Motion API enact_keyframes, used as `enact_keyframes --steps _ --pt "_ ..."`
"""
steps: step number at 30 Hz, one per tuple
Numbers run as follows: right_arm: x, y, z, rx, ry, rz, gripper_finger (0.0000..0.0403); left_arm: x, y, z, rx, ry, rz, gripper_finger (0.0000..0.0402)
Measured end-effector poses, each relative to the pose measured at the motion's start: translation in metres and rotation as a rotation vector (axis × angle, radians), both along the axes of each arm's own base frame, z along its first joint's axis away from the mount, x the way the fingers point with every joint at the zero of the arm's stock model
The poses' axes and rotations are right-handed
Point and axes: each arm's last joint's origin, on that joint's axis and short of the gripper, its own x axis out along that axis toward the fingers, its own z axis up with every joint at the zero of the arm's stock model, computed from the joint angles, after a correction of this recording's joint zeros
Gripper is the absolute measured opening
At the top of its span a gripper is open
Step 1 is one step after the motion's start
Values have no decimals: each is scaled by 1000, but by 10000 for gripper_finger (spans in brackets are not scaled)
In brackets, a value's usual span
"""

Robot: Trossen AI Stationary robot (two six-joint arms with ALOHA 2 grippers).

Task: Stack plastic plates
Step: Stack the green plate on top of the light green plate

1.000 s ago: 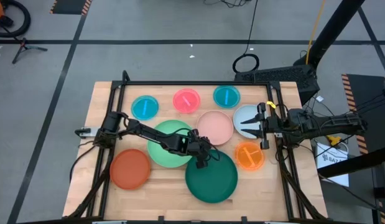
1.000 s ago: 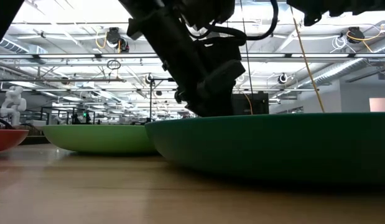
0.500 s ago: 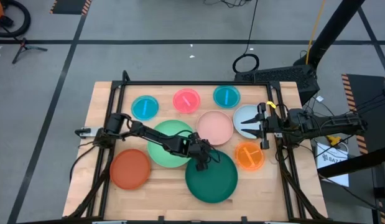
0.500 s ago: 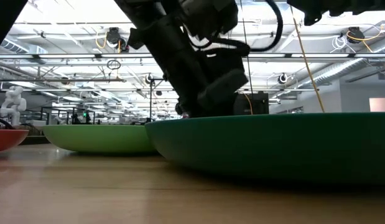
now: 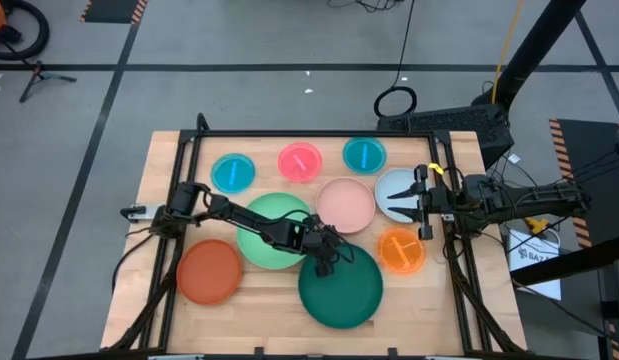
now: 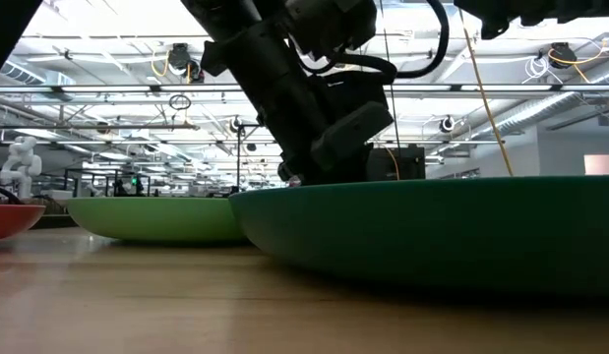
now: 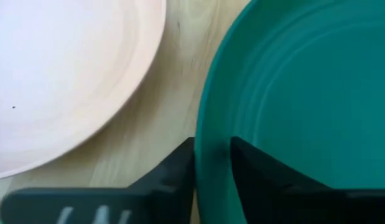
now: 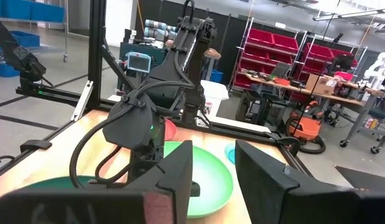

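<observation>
The large dark green plate (image 5: 341,285) rests on its base on the wooden table near the front. My left gripper (image 5: 324,264) stands at its far-left rim, shut on it. The light green plate (image 5: 264,235) lies just left of it, under my left arm. The pale pink plate (image 5: 345,204) lies beyond, and its edge (image 7: 68,81) also fills part of the left wrist view. My right gripper (image 5: 397,200) hovers open over the pale blue plate (image 5: 392,183) at the right, holding nothing. My left gripper has the dark green plate's rim (image 7: 211,124) between its two fingers, one finger (image 7: 173,177) outside the rim and the other inside the plate. The fingers come from above, pointing down. The plate sits level with its bottom (image 6: 422,270) on the table.
Two small cyan plates (image 5: 233,172) (image 5: 364,154) and a hot pink one (image 5: 300,161) line the far edge. A small orange plate (image 5: 401,250) lies at the right and a red-orange plate (image 5: 209,271) at the near left. A black frame (image 5: 319,134) runs around the table.
My left gripper has shifted a little toward the table's near edge and settled lower at the dark green plate's rim. The plate has shifted very slightly the same way.
</observation>
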Motion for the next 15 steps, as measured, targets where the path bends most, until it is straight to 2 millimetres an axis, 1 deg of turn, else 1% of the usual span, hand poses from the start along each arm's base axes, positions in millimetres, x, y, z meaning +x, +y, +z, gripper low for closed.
enact_keyframes --steps 4,7,10,15 --pt "0 0 0 0 0 0 114 1 3 1 -17 -13 14 45" --pt "0 0 0 0 0 0 114 3 3 3 -40 -27 19 23" --pt "0 0 0 -1 0 0 114 4 3 4 -77 -42 8 13" --pt "0 0 0 -2 1 0 114 4 4 8 -86 -47 6 13"
